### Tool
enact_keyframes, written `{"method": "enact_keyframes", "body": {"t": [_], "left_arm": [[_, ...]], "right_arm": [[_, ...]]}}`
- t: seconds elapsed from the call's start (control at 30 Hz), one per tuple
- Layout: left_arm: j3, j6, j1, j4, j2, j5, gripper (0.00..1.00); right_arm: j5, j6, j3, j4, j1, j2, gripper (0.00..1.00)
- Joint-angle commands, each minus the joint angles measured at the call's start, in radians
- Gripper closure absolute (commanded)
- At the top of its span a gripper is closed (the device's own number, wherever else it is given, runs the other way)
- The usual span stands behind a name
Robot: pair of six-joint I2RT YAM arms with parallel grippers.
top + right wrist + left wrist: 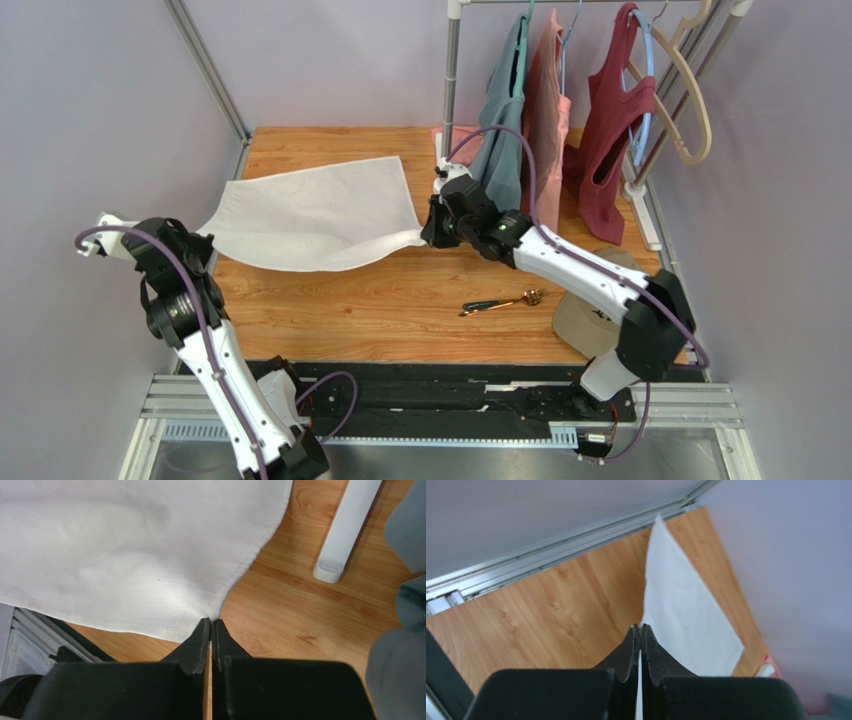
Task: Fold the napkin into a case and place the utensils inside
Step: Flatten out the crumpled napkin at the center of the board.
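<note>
- napkin (310,215) is stretched between the two hands, near edge sagging in the middle!
- left hand (207,233) pinched tight on one corner, right hand (428,236) clamped shut on the other.
- and the utensils (503,300)?
- lying together on the wood surface (400,320), well apart from the napkin.

The napkin (310,215) is plain white, table (400,305) orange wood-grain, utensils (502,302) dark and gold.
</note>
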Motion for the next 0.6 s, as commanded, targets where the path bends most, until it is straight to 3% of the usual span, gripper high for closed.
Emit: {"method": "enact_keyframes", "body": {"t": [0.0, 0.17, 0.3, 0.4, 0.57], "left_arm": [[0.145, 0.025, 0.003, -0.051, -0.119, 0.109, 1.00], [0.411, 0.078, 0.002, -0.198, -0.197, 0.114, 1.00], [0.659, 0.095, -0.059, -0.337, -0.190, -0.028, 1.00], [0.730, 0.094, -0.090, -0.349, -0.187, -0.092, 1.00], [0.758, 0.063, -0.089, -0.308, -0.163, -0.031, 1.00]], "right_arm": [[0.070, -0.063, 0.059, -0.055, 0.046, -0.217, 1.00], [0.145, -0.093, 0.033, -0.101, 0.137, -0.490, 1.00], [0.167, -0.090, 0.035, -0.128, 0.195, -0.619, 1.00], [0.177, -0.089, 0.062, -0.164, 0.223, -0.666, 1.00], [0.183, -0.098, 0.096, -0.142, 0.227, -0.684, 1.00]]}}
